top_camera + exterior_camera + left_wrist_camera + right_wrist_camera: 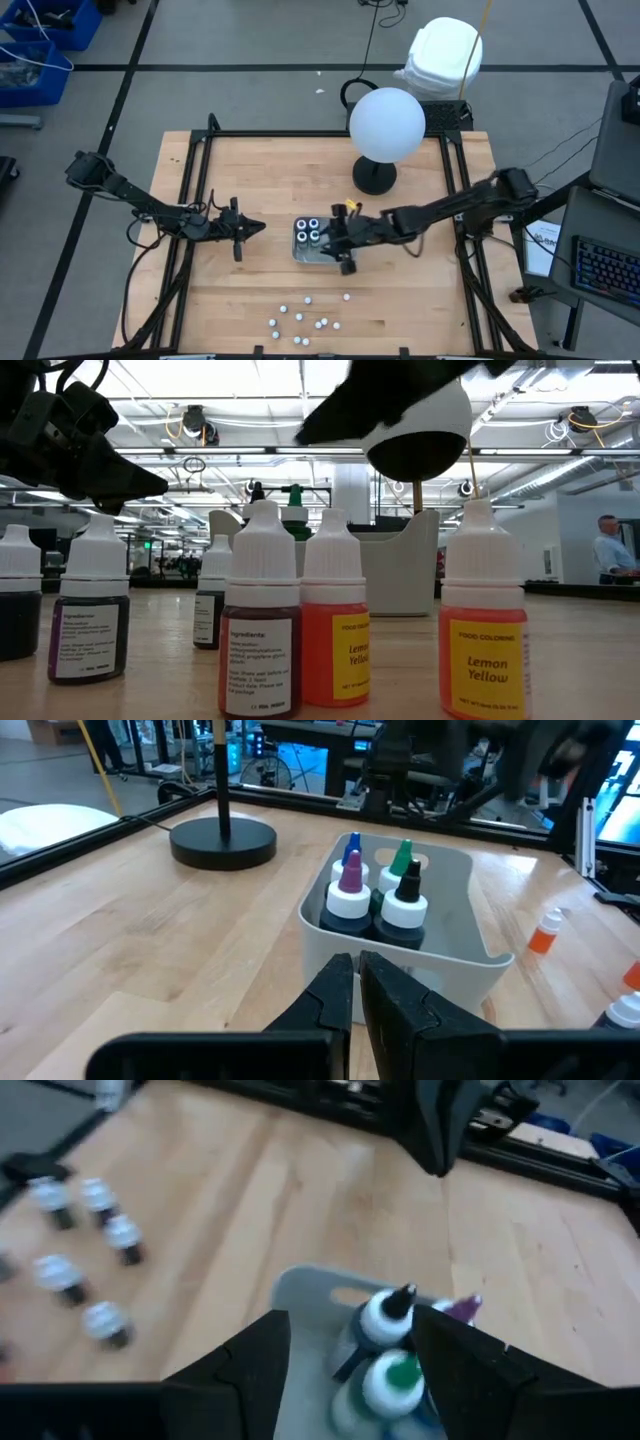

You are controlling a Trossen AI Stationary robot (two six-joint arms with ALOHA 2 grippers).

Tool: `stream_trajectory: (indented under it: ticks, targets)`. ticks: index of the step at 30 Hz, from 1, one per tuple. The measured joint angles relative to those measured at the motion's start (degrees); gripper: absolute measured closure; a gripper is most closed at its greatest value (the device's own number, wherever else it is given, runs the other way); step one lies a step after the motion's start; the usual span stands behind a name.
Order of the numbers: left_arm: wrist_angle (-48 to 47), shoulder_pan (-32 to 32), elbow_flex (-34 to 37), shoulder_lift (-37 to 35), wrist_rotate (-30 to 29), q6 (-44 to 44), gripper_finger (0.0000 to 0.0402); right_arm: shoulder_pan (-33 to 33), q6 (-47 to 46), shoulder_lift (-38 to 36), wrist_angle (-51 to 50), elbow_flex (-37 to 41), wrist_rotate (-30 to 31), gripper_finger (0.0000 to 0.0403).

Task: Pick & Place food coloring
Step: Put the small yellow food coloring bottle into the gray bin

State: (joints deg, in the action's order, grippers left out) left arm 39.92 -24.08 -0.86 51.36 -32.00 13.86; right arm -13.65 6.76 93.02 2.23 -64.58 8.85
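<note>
Four dark food coloring bottles (375, 895) with white collars and purple, blue, green and black tips stand upright in a pale shallow tray (455, 965) at mid-table (298, 252). Several more small white-capped bottles (303, 321) stand loose near the table's near edge; the low view shows them close up, among them a Lemon Yellow one (483, 650). My right gripper (350, 1355) hovers open above the tray's right side (341, 243), with the black-tipped bottle (388, 1316) showing below between its fingers. My left gripper (356, 992) is shut, just left of the tray (252, 228), pointing at it.
A lamp with a white globe (387, 124) and a black round base (374, 178) stands behind the tray. A small orange bottle (545, 933) stands on the table beside the tray. Black frame rails (196, 180) run along the table's sides. Bare wood lies between the tray and the loose bottles.
</note>
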Motion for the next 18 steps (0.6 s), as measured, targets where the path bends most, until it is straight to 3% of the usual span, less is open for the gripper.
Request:
stream_trajectory:
  ticks: [3,7,14,18]
  targets:
    - [0.02,0.0,0.0,0.0,0.34,0.42,0.0369,-2.08,-0.45,-6.36,-5.61,0.73,-0.13,0.0212]
    - [0.03,0.0,0.0,0.0,0.47,1.47,0.0369,-5.39,0.02,-17.03,-5.23,7.34,-0.07,0.0259]
    - [0.4,0.0,0.0,0.02,0.59,4.51,0.0369,-8.75,-2.09,-33.42,13.53,29.96,0.3,0.0382]
    - [1.33,0.0,0.0,0.01,2.78,10.99,0.0369,-10.3,-5.54,-36.59,25.92,40.08,0.08,0.0391]
